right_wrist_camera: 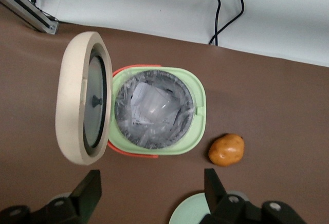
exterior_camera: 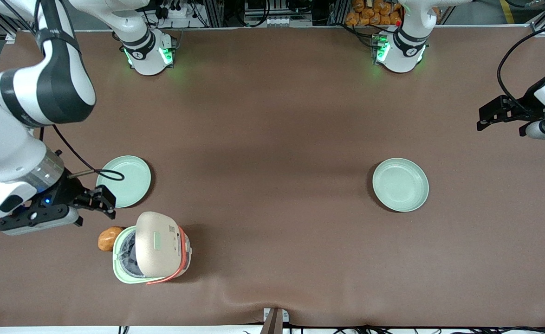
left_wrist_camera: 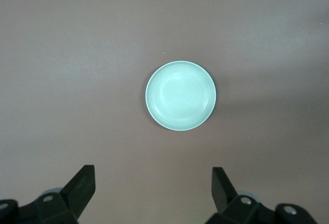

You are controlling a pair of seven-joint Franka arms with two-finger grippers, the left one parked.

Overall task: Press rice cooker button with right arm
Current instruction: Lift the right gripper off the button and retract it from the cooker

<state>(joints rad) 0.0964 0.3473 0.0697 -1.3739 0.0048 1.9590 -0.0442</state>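
Since the lid (right_wrist_camera: 82,98) is seen standing up on its hinge, the release is judged already tripped.
Rice cooker (exterior_camera: 154,255): near the front camera, at the working arm's end; light, rigid plastic, liable to slide if pushed.
Button (exterior_camera: 157,240): flush on the lid; to be pressed, not gripped.
Gripper (exterior_camera: 100,200): beside the cooker, fingers (right_wrist_camera: 88,189) spread, nothing held.
Potato (right_wrist_camera: 226,149): just beside the cooker.

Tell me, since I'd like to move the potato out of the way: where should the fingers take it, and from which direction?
Grip the potato across its narrower middle, coming straight down from above. It lies on its side on the table close beside the rice cooker, so a sideways approach would likely bump the cooker. The gripper hovers open above the table nearby.
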